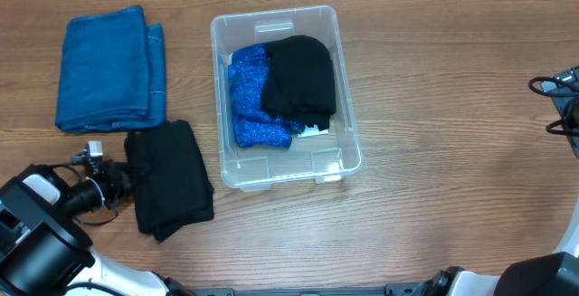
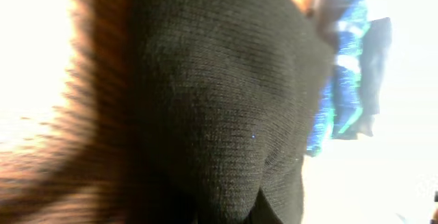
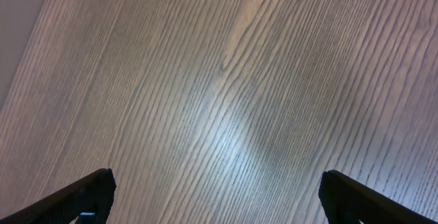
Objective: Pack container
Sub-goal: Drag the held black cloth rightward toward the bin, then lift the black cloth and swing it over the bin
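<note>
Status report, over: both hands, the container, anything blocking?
Left hand shut on edge of loose black cloth. Right hand open over bare table. Container holds a blue patterned cloth and a black garment. Path clear; blue towel aside.

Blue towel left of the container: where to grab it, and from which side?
Blue towel: probably take the left long edge, coming in low from the left. It lies flat, folded; its right side shows stepped loose layers, so a pinch there may catch only some. The left edge looks like one clean fold.
</note>
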You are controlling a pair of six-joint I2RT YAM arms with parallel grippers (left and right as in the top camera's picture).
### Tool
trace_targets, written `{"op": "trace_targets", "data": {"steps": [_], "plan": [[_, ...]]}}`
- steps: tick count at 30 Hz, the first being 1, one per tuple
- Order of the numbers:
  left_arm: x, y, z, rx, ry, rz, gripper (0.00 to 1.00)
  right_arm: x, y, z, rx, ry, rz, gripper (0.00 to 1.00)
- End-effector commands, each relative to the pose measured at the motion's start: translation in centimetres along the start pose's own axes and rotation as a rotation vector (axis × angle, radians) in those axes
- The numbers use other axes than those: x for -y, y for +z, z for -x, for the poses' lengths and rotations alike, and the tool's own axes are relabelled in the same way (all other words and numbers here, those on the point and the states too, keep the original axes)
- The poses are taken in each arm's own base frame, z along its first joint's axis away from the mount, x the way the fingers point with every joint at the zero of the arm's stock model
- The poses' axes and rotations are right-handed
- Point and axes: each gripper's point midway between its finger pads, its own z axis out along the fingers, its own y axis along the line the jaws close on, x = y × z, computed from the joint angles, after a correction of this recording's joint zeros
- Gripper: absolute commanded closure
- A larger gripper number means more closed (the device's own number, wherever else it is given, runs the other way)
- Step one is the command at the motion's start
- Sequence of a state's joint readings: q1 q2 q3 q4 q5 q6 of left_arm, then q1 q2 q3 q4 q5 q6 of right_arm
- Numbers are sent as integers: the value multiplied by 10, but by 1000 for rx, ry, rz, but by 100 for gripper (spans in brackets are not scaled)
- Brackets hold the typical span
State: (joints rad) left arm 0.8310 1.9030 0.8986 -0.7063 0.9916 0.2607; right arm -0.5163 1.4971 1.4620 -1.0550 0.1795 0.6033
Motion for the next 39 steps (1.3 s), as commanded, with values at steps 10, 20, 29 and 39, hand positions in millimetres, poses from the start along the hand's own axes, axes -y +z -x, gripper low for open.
{"op": "trace_targets", "data": {"steps": [10, 20, 29, 39], "plan": [[105, -55, 61, 100, 183, -141, 96, 1, 1, 0, 0, 10, 0, 0], [228, -116, 71, 223, 412, -143, 96, 1, 1, 0, 0, 10, 0, 0], [358, -113, 47, 206, 606, -248, 96, 1, 1, 0, 0, 10, 0, 0], [446, -36, -10, 82, 827, -351, 96, 1, 1, 0, 0, 10, 0, 0]]}}
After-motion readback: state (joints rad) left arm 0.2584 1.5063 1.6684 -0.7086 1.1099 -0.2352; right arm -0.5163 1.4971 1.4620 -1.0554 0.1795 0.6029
